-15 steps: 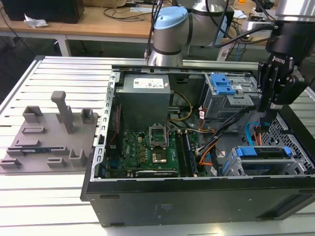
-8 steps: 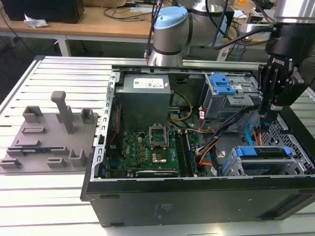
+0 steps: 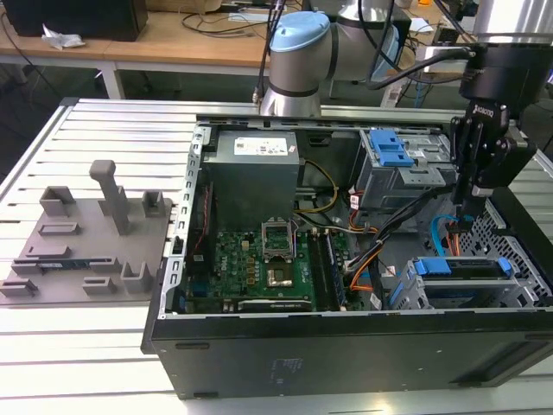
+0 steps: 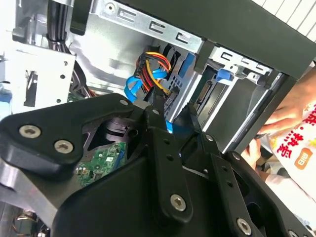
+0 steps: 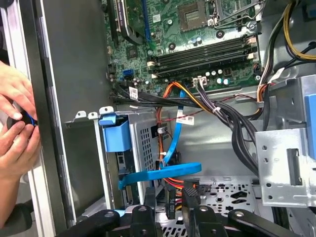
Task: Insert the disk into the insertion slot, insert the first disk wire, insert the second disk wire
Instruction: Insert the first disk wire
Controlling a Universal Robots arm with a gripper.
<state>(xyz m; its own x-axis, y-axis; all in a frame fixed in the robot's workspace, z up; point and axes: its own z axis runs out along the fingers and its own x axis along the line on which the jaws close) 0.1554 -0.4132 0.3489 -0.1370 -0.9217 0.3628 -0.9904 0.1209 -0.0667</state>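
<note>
Looking at the exterior view, you had the gripper (image 3: 471,207) down inside the open computer case (image 3: 346,346), by the case's edge on the exterior view's right. The case stood on the slatted bench (image 3: 104,130), toward the bench's edge on that same side. A grey fixture tray (image 3: 86,242) lay near the opposite edge.

The disk (image 3: 458,267) in its blue carrier sat in the insertion slot (image 3: 518,255), the low perforated cage in the case's near corner on the exterior view's right. The gripper hung just behind that cage.

In the second wrist view the gripper (image 4: 173,111) was right at a blue flat cable (image 4: 133,89) and a red and yellow wire bundle (image 4: 155,64). The first wrist view showed the same blue flat cable (image 5: 163,175) curving beside the cage, just ahead of the gripper (image 5: 170,215).

Whether your gripper was clenched, released or grasping one of those wires, I could not tell.

A person's hands (image 5: 15,123) were just outside the case wall, close together. The motherboard (image 3: 259,259) lay on the case floor, well apart from the gripper
</note>
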